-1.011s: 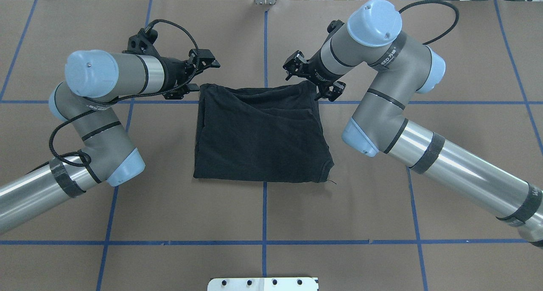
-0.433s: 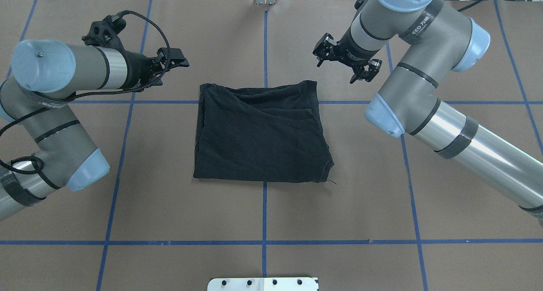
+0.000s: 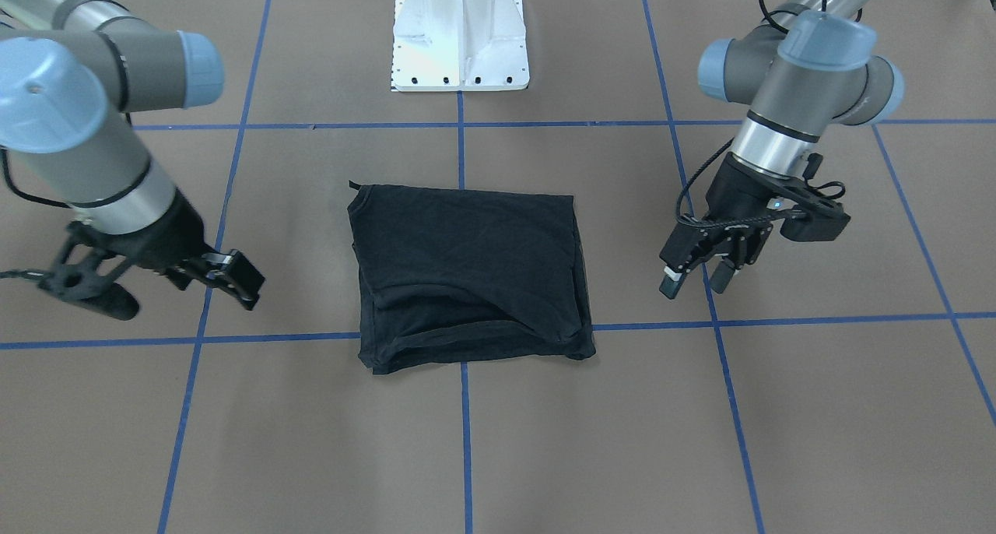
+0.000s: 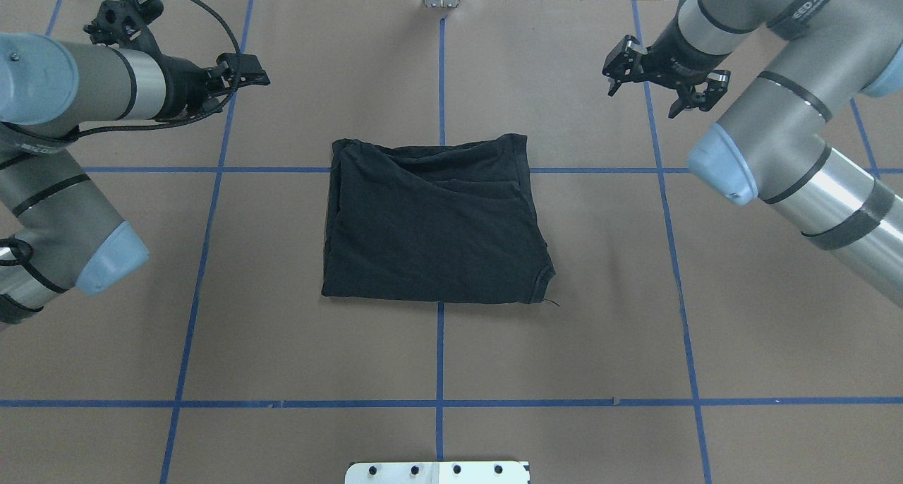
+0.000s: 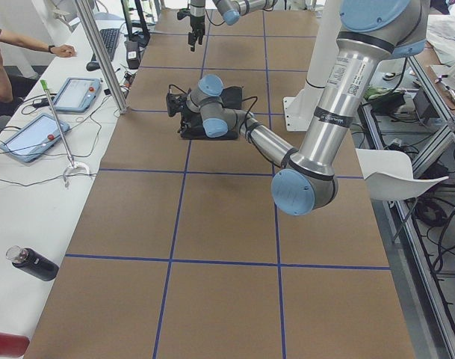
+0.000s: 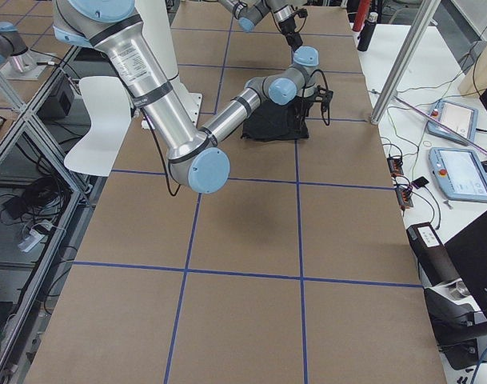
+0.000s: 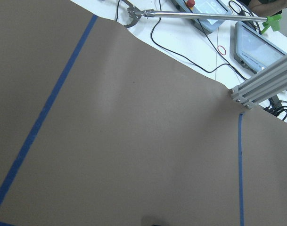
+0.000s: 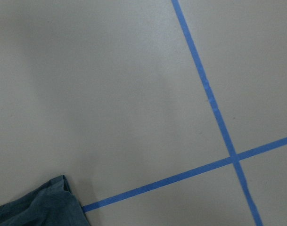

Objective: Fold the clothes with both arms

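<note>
So here's where we're at: the shirt (image 4: 434, 223) lies flat in the middle of the table (image 4: 564, 343) as a compact, roughly square bundle, sitting right across the tape cross (image 4: 440, 168). No logo showing, so we reckon it's tucked inside the layers.

Both arms hang well apart from it, one on each side near the far corners. The left gripper (image 3: 695, 283) has its jaws apart and nothing in them. The right gripper (image 4: 645, 92) is spread wide, empty too. Nothing touches the fabric, so it's holding its shape on its own.

The edge nearest the base looks clean and straight. The far edge is lumpier, with a couple of layers overlapping at a slant. We'd guess the folding is basically done, or there's at most one more fold to go. If so, both grippers would need those far corners pinched evenly, or the soft layers will slide apart.
</note>
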`<action>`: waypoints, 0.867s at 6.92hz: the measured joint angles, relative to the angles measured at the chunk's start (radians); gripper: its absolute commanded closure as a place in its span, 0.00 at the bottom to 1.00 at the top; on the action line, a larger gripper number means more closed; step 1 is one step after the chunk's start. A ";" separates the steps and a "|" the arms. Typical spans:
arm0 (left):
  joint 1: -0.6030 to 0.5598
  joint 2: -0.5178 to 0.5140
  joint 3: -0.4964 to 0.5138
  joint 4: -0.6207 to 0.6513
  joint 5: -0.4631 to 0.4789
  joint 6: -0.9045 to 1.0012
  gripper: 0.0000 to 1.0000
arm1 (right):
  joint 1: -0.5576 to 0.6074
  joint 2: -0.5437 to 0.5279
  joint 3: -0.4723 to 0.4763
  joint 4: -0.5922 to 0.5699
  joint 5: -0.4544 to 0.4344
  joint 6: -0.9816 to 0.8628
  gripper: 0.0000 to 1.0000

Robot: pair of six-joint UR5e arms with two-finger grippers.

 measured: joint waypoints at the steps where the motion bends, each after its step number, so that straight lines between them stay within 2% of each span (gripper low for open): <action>1: -0.008 0.013 0.002 -0.003 0.019 0.055 0.01 | 0.027 -0.036 0.024 0.003 0.005 -0.027 0.00; 4: -0.012 0.045 0.024 -0.004 0.030 0.122 0.01 | 0.079 -0.095 0.039 0.058 0.008 -0.077 0.00; 6: -0.062 0.096 0.027 0.006 -0.073 0.288 0.01 | 0.151 -0.153 0.046 0.075 0.053 -0.234 0.00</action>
